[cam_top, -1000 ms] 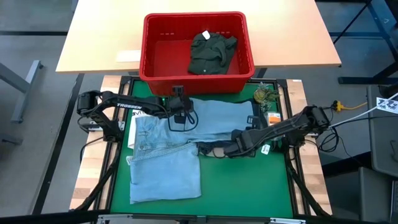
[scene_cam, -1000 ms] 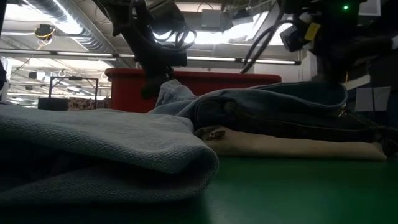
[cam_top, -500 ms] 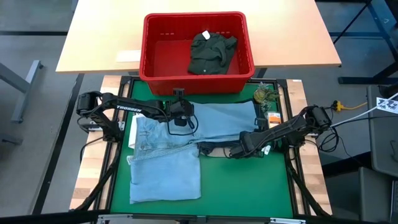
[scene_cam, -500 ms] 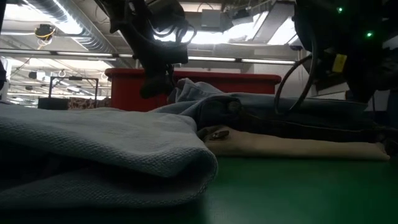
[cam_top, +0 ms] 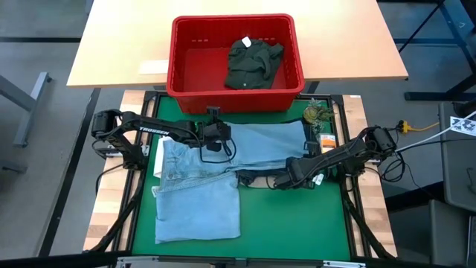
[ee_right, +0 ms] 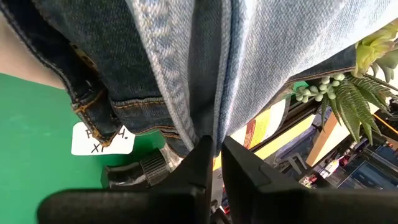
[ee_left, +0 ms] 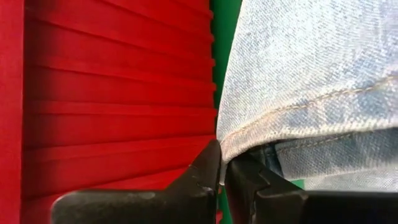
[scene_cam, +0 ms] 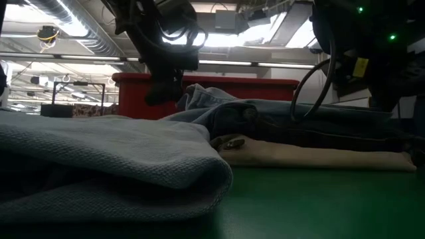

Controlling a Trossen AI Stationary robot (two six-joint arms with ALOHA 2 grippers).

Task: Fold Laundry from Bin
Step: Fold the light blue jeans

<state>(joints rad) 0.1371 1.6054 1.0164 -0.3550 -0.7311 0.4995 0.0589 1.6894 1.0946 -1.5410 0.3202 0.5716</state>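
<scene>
laundry is lying spread across the green counter, and one dark olive-green piece is waiting in the red bin behind it. going from the left: the light blue jeans are lying flat, half folded, near the left edge. the left pincer is pinching the jeans' hem near the bin wall, its jaws closed thin on the cloth, as the left wrist view shows. further right, the right pincer is clamping a denim edge between nearly closed jaws, with darker jeans and a beige garment lying underneath. judging by this, the fold is partway done; the olive piece is not yet fetched.
</scene>
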